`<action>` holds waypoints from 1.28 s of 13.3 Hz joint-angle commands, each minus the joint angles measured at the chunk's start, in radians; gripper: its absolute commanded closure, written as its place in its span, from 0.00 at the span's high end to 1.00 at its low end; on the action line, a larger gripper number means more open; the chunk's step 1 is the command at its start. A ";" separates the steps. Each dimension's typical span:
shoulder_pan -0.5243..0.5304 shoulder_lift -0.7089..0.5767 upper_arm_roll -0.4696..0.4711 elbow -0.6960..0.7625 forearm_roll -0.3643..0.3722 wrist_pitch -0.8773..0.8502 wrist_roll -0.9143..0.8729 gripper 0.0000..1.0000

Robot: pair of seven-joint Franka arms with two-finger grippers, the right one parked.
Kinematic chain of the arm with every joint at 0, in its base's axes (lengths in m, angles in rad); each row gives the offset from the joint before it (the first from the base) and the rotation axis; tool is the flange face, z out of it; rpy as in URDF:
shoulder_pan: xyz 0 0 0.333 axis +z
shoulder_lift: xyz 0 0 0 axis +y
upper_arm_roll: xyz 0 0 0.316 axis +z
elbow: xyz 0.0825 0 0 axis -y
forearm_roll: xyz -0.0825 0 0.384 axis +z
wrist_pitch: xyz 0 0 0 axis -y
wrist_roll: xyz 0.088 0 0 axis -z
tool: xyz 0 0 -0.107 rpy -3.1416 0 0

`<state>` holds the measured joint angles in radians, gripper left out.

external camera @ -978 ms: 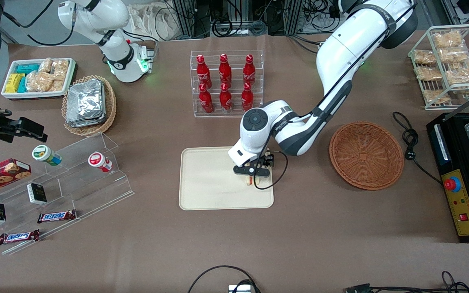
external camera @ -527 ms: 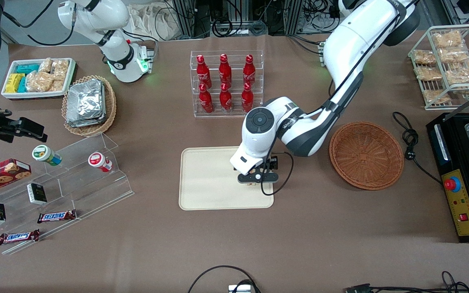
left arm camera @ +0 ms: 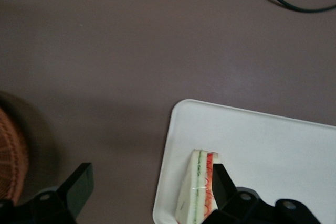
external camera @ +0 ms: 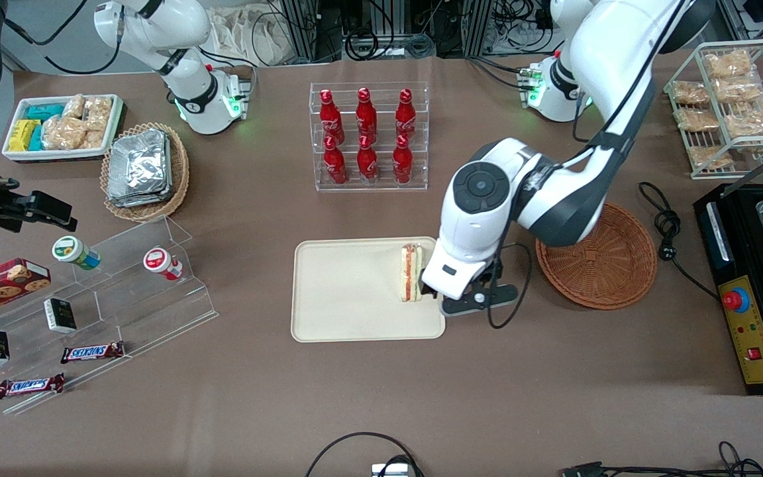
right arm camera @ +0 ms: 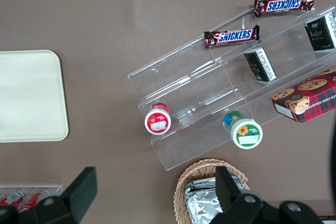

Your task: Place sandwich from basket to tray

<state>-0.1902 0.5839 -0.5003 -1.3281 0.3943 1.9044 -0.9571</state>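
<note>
End effector [external camera: 456,303] [left arm camera: 149,195] hangs above the worktop [external camera: 381,397] right at the tray's edge that faces the basket, fingers spread wide, nothing between them. In the left wrist view one fingertip [left arm camera: 83,178] is over bare worktop and the other [left arm camera: 219,178] over the tray, next to the sandwich's filling edge; can't tell whether that finger touches it.

Sandwich [external camera: 410,272] [left arm camera: 196,186] lies on the tray [external camera: 348,291] [left arm camera: 262,145], a little in from the tray edge nearest the basket, red, orange and green filling stripes showing. Wrapped wedge sits clear of the tray's middle, which is bare.

Basket [external camera: 603,265] [left arm camera: 10,156], reddish-brown wicker, sits beside the tray toward the working arm's end of the worktop, partly covered by the arm's forearm [external camera: 554,205] in the front view. No sandwich visible in the part that shows.

Farther from the front camera than the tray: clear rack of red bottles [external camera: 368,136]. Toward the parked arm's end from the tray: acrylic step shelf [external camera: 123,291] with two Snickers bars [external camera: 92,352], a tan wicker basket of foil packs [external camera: 144,169], a white bin of snack packs [external camera: 63,126]. Toward the working arm's end, past the basket: black cable [external camera: 669,225] and a wire rack of bagged snacks [external camera: 729,106].
</note>
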 commanded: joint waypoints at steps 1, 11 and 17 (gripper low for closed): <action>0.055 -0.080 0.000 -0.014 -0.008 -0.057 -0.012 1.00; 0.210 -0.193 0.002 -0.031 -0.089 -0.120 0.139 1.00; 0.216 -0.396 0.210 -0.183 -0.285 -0.123 0.450 1.00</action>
<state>0.0369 0.2945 -0.3692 -1.4106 0.1720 1.7797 -0.6150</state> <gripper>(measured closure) 0.000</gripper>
